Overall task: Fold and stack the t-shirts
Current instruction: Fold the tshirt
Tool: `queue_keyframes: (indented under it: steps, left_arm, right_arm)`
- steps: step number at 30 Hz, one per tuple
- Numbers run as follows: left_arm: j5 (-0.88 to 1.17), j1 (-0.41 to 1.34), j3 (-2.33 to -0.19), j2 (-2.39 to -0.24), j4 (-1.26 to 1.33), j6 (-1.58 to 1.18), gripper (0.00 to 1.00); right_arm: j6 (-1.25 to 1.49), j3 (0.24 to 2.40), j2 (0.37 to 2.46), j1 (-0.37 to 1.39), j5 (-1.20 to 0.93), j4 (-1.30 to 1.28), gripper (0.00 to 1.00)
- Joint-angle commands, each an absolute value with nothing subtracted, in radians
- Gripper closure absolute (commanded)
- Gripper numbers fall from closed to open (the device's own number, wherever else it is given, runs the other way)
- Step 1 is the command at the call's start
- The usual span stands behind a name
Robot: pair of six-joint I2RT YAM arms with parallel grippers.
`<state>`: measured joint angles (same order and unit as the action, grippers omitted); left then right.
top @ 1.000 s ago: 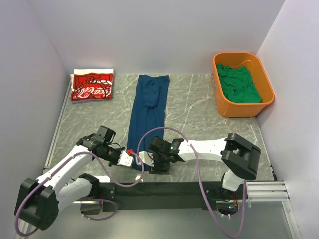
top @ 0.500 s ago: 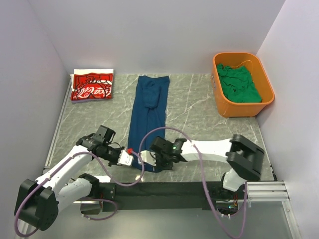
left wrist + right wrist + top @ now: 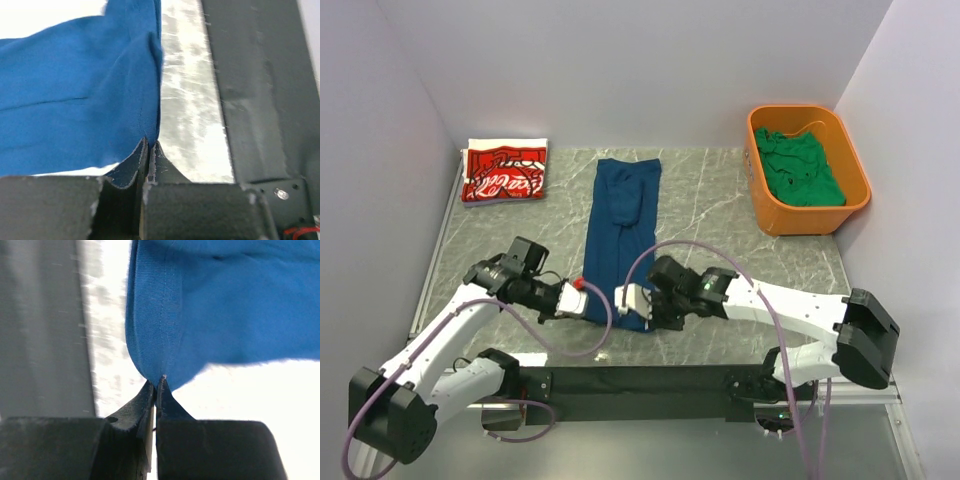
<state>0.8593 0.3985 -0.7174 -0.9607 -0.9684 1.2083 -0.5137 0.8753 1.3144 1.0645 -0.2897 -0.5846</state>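
Observation:
A navy blue t-shirt (image 3: 620,220) lies folded into a long narrow strip down the middle of the table. My left gripper (image 3: 582,297) is shut on its near left corner; the left wrist view shows the hem (image 3: 145,135) pinched between the jaws. My right gripper (image 3: 632,300) is shut on the near right corner, and the right wrist view has blue cloth (image 3: 160,370) caught at the fingertips. The near end is lifted off the table. A folded red t-shirt (image 3: 504,172) with white lettering lies at the back left. A green t-shirt (image 3: 800,168) is crumpled inside the orange tub (image 3: 760,205).
The orange tub stands at the back right against the wall. A black rail (image 3: 650,380) runs along the near table edge between the arm bases. White walls close in the left, back and right sides.
The right gripper closed on the navy shirt's near right corner. Both grippers then lifted the near end and carried it a little away from the table's near edge.

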Motion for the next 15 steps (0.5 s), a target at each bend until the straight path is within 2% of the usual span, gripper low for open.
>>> queue_keyframes:
  steps: [1,15]
  left_arm:
    - [0.861,0.374,-0.767,-1.0,-0.84,1.117,0.99]
    - [0.857,0.253,-1.027,-1.466,-0.613,1.297,0.99]
  right_arm:
    - [-0.586,0.926,1.333,0.982,-0.285,-0.603,1.0]
    - [-0.795,1.248,1.669,0.738,-0.288,-0.61,1.0]
